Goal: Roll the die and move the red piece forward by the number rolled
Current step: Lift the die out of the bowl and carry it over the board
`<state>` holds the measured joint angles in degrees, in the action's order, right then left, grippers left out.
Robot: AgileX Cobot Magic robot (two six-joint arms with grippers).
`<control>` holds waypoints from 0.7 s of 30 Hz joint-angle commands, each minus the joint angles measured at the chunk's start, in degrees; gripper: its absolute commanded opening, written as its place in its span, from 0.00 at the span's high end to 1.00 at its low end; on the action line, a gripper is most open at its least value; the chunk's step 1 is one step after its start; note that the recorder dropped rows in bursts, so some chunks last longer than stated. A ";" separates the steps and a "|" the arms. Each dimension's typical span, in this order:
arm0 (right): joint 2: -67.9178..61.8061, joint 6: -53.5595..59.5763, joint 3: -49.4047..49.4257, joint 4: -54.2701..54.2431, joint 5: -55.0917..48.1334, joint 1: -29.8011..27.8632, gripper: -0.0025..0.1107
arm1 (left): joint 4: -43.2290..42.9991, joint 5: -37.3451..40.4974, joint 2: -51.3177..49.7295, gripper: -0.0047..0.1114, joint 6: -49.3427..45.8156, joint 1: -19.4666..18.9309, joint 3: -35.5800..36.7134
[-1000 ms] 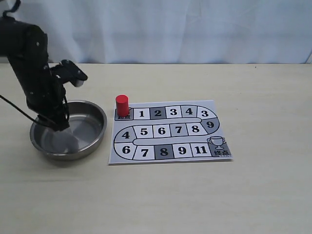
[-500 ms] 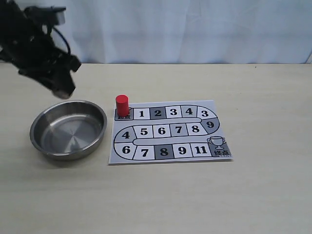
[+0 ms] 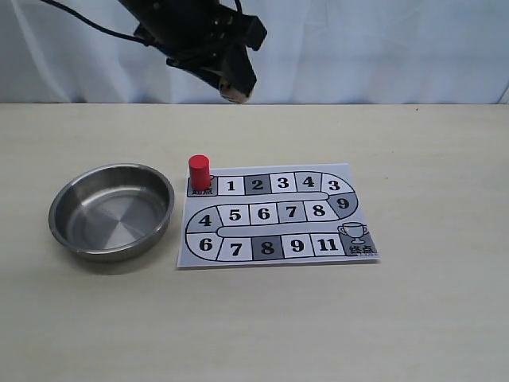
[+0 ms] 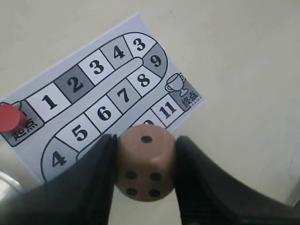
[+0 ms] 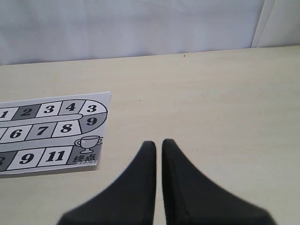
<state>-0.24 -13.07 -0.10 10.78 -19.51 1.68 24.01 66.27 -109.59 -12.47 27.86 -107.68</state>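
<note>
Die: the die (image 4: pixel 146 161) was clamped between the fingers of the left gripper (image 3: pixel 231 86), high above the desk (image 3: pixel 429 318), over its far edge and left of the middle. The wrist view showed a one-pip face and a four-pip face.
Change: a second earlier that gripper had been down inside the bowl (image 3: pixel 165 193), near the left edge. Half a second earlier it had risen above the bowl. By this moment it had swung right and higher, and the bowl was empty.
Meaning: the die seemed picked up but not yet thrown, so there was no number to count.
Red piece: the red piece (image 3: pixel 200 172) had not moved. It stood upright on the start square.
Board: the board (image 3: pixel 274 216) lay flat mid-desk.
Right gripper: the right gripper (image 5: pixel 158 149) had its fingers almost touching and held nothing. It hung well above bare desk towards the right edge.
</note>
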 commanded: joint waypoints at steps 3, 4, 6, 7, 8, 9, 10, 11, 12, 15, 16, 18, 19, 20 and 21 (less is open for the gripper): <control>0.24 -0.28 0.10 -0.07 -0.05 -0.20 0.94 | 0.61 -3.17 -1.21 0.66 0.32 0.16 -0.59; 0.24 -0.28 0.10 -0.07 -0.05 -0.20 0.94 | 1.29 -4.31 -1.21 0.59 0.32 0.16 -0.59; 0.24 -0.28 0.10 -0.07 -0.05 -0.20 0.94 | 2.60 -6.44 -1.21 0.46 0.32 0.16 -0.59; 0.24 -0.28 0.10 -0.07 -0.05 -0.20 0.94 | 3.28 -7.38 -1.21 0.41 0.32 0.16 -0.59; 0.24 -0.28 0.10 -0.07 -0.05 -0.20 0.94 | 3.81 -8.17 -1.21 0.37 0.05 0.16 -0.59; 0.24 -0.28 0.10 -0.07 -0.05 -0.20 0.94 | 4.66 -8.62 -1.21 0.33 -0.43 0.16 -0.59; 0.24 -0.28 0.10 -0.07 -0.05 -0.20 0.94 | 5.24 -8.85 -1.21 0.29 -1.01 0.16 -0.59; 0.24 -0.28 0.10 -0.07 -0.05 -0.20 0.94 | 5.24 -8.89 -1.21 0.27 -1.01 0.16 -0.59; 0.24 -0.28 0.10 -0.07 -0.05 -0.20 0.94 | 5.24 -9.00 -1.21 0.25 -1.01 0.16 -0.59; 0.24 -0.28 0.10 -0.07 -0.05 -0.20 0.94 | 5.02 -9.00 -1.21 0.25 -1.01 0.16 -0.59; 0.24 -0.28 0.10 -0.07 -0.05 -0.20 0.94 | 5.02 -9.17 -1.21 0.25 -1.01 0.16 -0.59; 0.24 -0.28 0.10 -0.07 -0.05 -0.20 0.94 | 5.02 -9.52 -1.21 0.25 -1.01 0.16 -0.59; 0.24 -0.28 0.10 -0.07 -0.05 -0.20 0.94 | 5.02 -9.50 -1.21 0.26 -1.01 0.16 -0.59; 0.24 -0.28 0.10 -0.07 -0.05 -0.20 0.94 | 5.02 -9.50 -1.21 0.28 -1.01 0.02 -0.59; 0.24 -0.28 0.10 -0.07 -0.05 -0.20 0.94 | 5.02 -9.40 -1.21 0.33 -1.01 -0.11 -0.59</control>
<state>-0.24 -13.07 -0.10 10.78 -19.51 1.68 28.60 57.69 -110.94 -13.19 27.95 -107.68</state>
